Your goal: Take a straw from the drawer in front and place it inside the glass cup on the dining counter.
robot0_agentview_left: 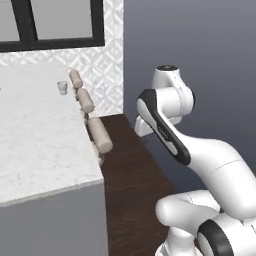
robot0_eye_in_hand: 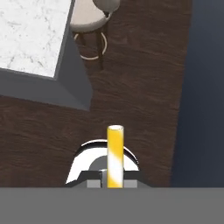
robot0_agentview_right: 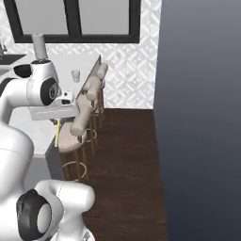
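My gripper is shut on the straw, a thin yellow stick that points down at the dark wood floor. In the right base view the straw hangs from the gripper beside the near corner of the dining counter. The glass cup stands far back on that white marble slab, near its stool-side edge. In the left base view the glass cup sits at the far right edge of the dining counter. The drawer is out of view.
A row of padded stools lines the counter's right edge, and one stool with a ring footrest stands by the counter corner. Dark wood floor lies open to the right, up to a blue-grey wall.
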